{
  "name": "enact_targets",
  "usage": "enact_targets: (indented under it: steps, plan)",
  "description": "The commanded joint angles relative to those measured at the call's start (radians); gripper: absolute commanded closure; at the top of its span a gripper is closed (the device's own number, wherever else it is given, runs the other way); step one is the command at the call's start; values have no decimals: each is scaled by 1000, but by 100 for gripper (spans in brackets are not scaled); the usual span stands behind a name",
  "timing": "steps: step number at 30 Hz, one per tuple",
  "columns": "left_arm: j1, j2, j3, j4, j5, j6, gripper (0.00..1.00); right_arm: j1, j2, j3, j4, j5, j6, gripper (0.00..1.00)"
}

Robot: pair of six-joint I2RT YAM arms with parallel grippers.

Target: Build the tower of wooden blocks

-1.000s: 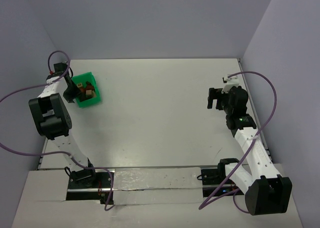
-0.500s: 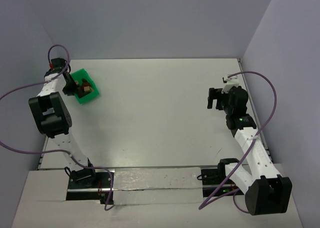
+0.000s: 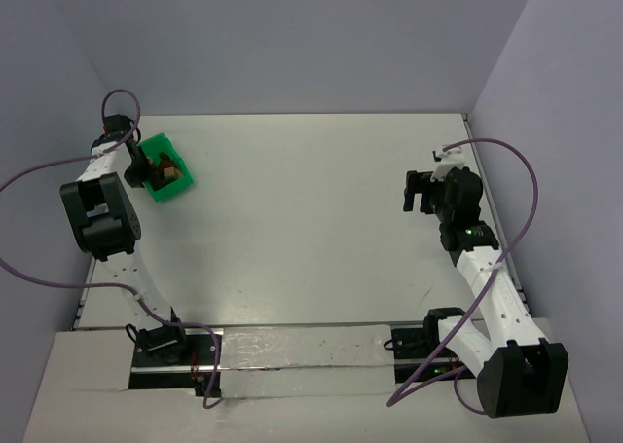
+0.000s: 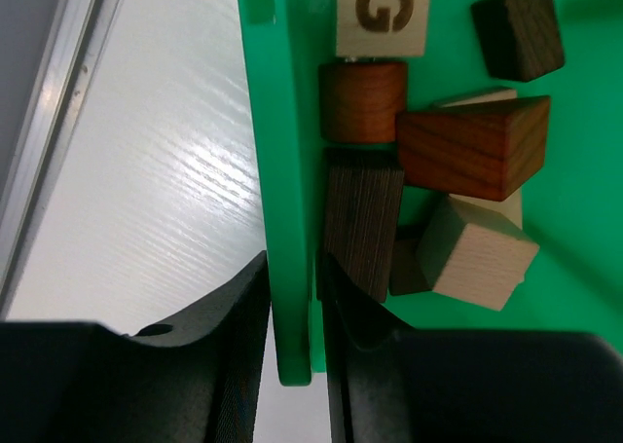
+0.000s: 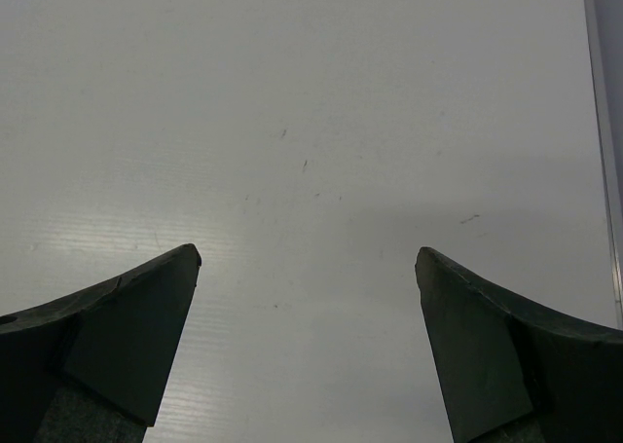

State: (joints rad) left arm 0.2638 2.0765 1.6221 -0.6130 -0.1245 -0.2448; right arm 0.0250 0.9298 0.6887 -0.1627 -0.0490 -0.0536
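Blocks (image 4: pixel 519 39): small wooden pieces lying loose in a heap inside the green tray (image 4: pixel 277 92), at the far left of the table (image 3: pixel 311 229); nothing is stacked yet.
Handling: judged light, stiff and dry, not fragile. The smooth faces may slip in a shallow pinch, and a nudge would likely scatter them.
Hold: best across two flat, parallel faces. The pale cube (image 4: pixel 477 253) looks freest. The wedge (image 4: pixel 474 149) has a sloped face, so its flat ends are the safer hold. The round piece (image 4: pixel 363 100) would probably roll.
Left gripper (image 4: pixel 292 263): jaws pinching the tray's side wall, one finger outside it and one inside, right beside the dark block (image 4: pixel 362 224); no block is held.
Right gripper (image 5: pixel 307 336): jaws spread wide above the table, holding nothing, well apart from the tray.
Left wrist view: shows the wood grain, the shapes, a letter G on a pale block (image 4: pixel 383 15), and the grip on the wall.
Top view: the blocks are only brown specks, but it places both arms and the middle of the table, where a tower could stand.
Right wrist view: table surface only.
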Motion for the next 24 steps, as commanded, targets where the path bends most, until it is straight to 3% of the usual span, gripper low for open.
enact_targets:
  steps: [1, 5, 8, 9, 16, 17, 24]
  plan:
    - [3, 20, 59, 54, -5, 31, 67, -8, 7, 54, 6, -6, -11, 0]
    - [3, 34, 67, 62, -1, 38, 74, -8, 7, 55, 9, -5, -11, 0]
    - [3, 19, 60, 62, 1, 41, 97, -8, 7, 54, 10, -5, -11, 0]
    - [3, 9, 53, 58, 0, 43, 99, -8, 6, 55, 10, -5, -11, 0]
    - [-42, -144, -52, 66, -58, 129, 100, -8, -2, 57, 5, -12, -8, 0]
    - [-61, -175, -75, 74, -121, 149, 100, -7, -3, 58, 6, -12, -8, 0]
    - [-411, -441, -310, 188, -501, 341, 100, -8, -10, 60, 3, -22, -8, 0]
